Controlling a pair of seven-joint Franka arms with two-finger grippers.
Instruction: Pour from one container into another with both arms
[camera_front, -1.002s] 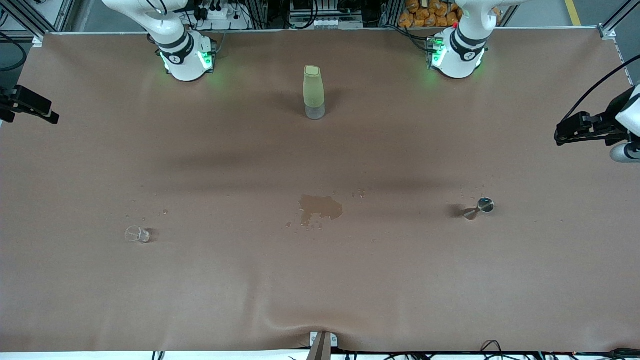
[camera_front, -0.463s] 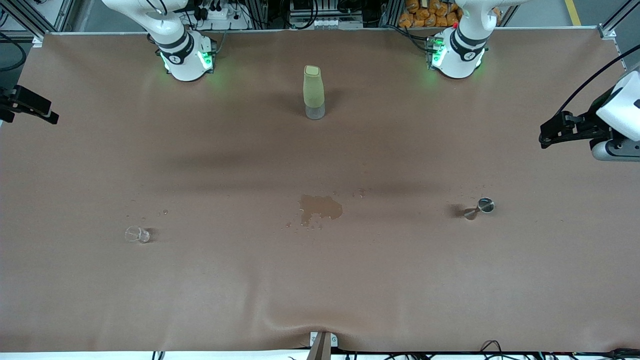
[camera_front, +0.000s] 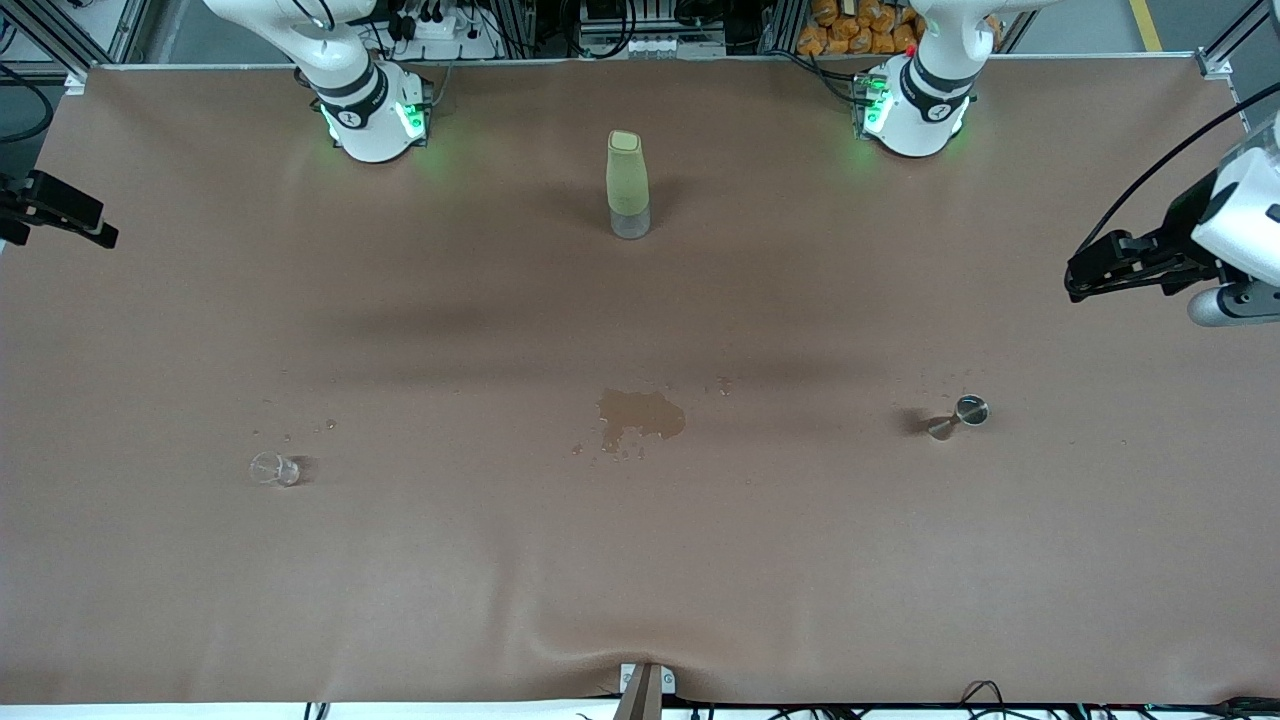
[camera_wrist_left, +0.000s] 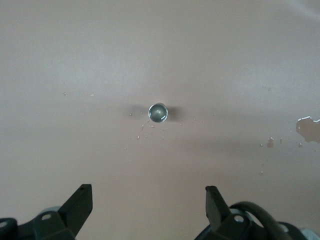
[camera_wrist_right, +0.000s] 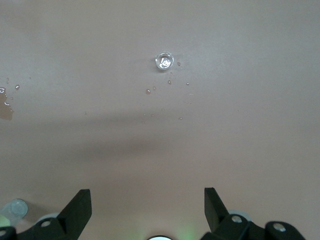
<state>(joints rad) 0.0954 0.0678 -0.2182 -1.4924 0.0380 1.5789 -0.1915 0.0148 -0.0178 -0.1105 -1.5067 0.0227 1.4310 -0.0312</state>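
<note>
The tiny clear glass cup (camera_front: 274, 469) stands upright toward the right arm's end of the table; in the right wrist view the cup (camera_wrist_right: 163, 61) has droplets around it. The steel jigger (camera_front: 960, 417) stands toward the left arm's end, and in the left wrist view the jigger (camera_wrist_left: 158, 112) shows its open mouth. My left gripper (camera_front: 1075, 283) hangs open and empty over the table's edge at its own end, well apart from the jigger; its fingers (camera_wrist_left: 80, 200) are spread wide. My right gripper (camera_front: 105, 236) is open and empty (camera_wrist_right: 147, 195) over its end of the table.
A tall pale-green bottle (camera_front: 628, 185) stands between the two arm bases. A wet brown spill (camera_front: 640, 415) with small splashes marks the middle of the brown table cover (camera_front: 640, 580). A wrinkle runs along the cover's edge nearest the front camera.
My left gripper has moved in from the table's edge toward the middle and turned slightly. The right arm, cup and jigger have not moved.
</note>
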